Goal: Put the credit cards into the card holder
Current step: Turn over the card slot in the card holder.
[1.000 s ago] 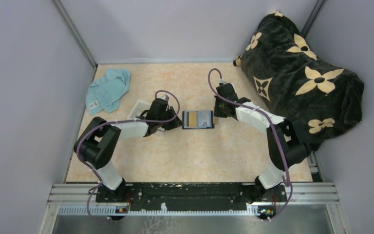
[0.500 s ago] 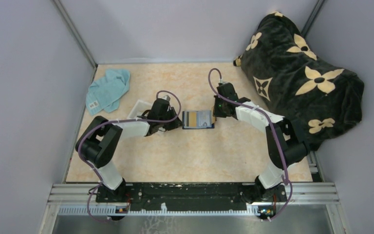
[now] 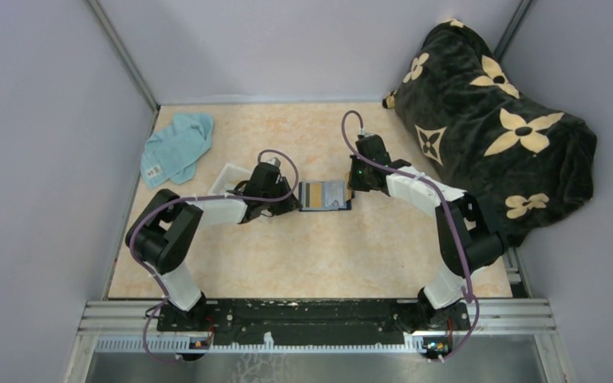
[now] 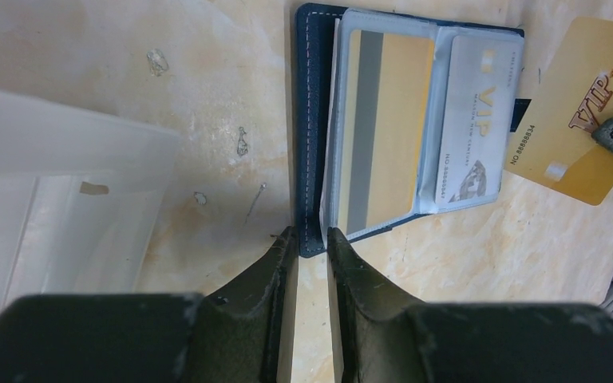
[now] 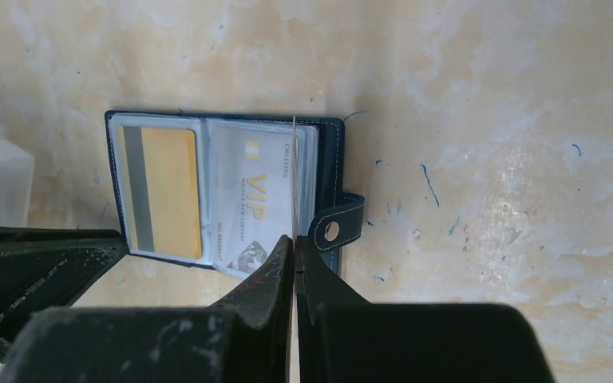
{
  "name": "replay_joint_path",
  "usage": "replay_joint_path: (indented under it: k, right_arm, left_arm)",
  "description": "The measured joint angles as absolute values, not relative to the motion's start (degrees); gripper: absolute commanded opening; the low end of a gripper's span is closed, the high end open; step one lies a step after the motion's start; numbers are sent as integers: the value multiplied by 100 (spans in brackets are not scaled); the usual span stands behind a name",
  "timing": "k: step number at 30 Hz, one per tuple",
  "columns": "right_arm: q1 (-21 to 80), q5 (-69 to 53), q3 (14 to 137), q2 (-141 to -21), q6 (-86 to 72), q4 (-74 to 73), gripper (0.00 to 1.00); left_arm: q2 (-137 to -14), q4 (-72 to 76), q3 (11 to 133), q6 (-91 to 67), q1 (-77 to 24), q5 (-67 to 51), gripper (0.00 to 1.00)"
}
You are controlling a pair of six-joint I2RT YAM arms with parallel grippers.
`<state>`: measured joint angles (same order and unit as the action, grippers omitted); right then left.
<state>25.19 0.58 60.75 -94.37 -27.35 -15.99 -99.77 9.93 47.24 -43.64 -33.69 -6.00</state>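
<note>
Left gripper (image 4: 310, 249) pinches the stitched navy edge of the flat card holder (image 4: 311, 120), lying open on the marbled table (image 4: 231, 72). You see the right gripper (image 5: 295, 242) clamped on a thin, glossy gold card (image 4: 563, 104) at the holder's snap-tab side.

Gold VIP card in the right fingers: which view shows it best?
The left wrist view: the gold VIP card appears face-on, print readable. The right wrist view shows only its thin edge; the top view barely shows it.
</note>
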Motion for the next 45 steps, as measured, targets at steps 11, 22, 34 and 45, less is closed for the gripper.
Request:
replay_joint_path:
  k: [11, 22, 34, 45]
  right_arm:
    - [2469, -69, 6014, -9439, -2777, -1535, 0]
    - [2390, -355, 5922, -9614, -2939, -1280, 0]
    - [2344, -690, 5848, -9618, -3177, -1009, 0]
    - [2344, -1039, 5693, -9616, -3461, -714, 0]
  left_arm:
    - [-10051, 941, 4821, -4364, -3393, -554, 26]
    - [-10062, 939, 4845, -4364, -3428, -530, 25]
    - [-10062, 934, 4845, -4362, -3430, -510, 25]
    - [-10066, 934, 4845, -4362, -3433, -502, 24]
